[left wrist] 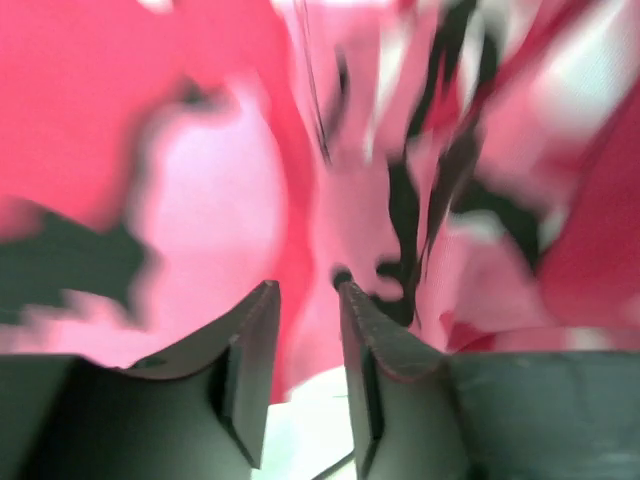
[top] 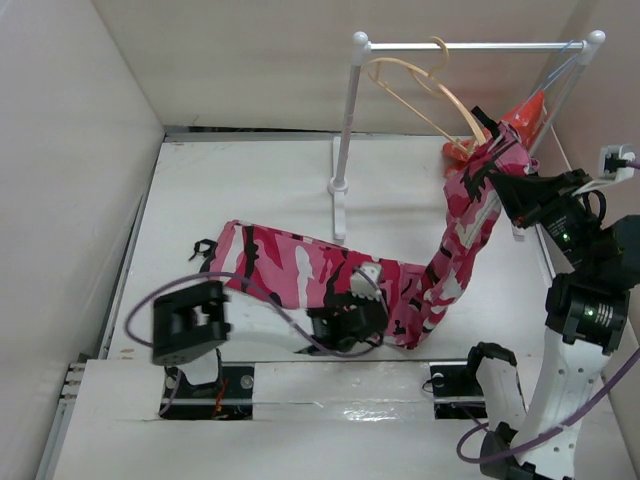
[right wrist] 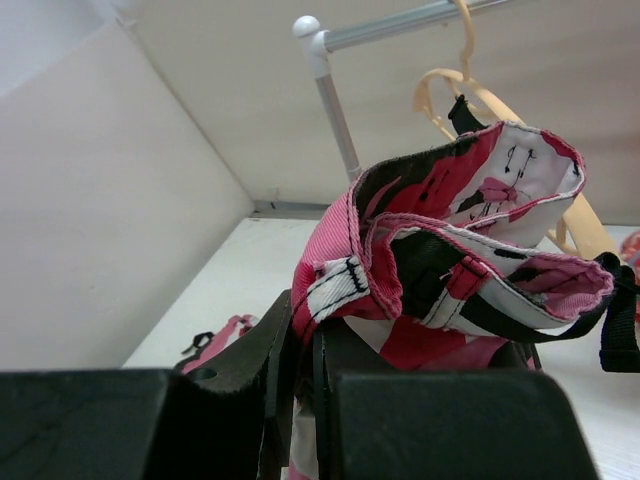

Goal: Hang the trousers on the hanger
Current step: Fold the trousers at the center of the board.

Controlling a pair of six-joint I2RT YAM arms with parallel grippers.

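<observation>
Top external: shows trousers (top: 300, 270) lying long from leg ends at left across the table (top: 250, 180), then climbing steeply to the waistband at upper right. Pinched there by the right gripper (top: 503, 183), fingers closed on the band, just beside the lower end of the hanger (top: 420, 95). Hooked, that, over the rail (top: 470, 45) and hanging tilted, with an orange cloth (top: 527, 112) just behind. Favours the right arm for the lift, being far nearer. Left gripper (top: 350, 320) low on mid-leg cloth, fingers a sliver apart; cannot tell whether anything is nipped between. Could snag on the post (top: 345, 120) or set the hanger swinging.
</observation>
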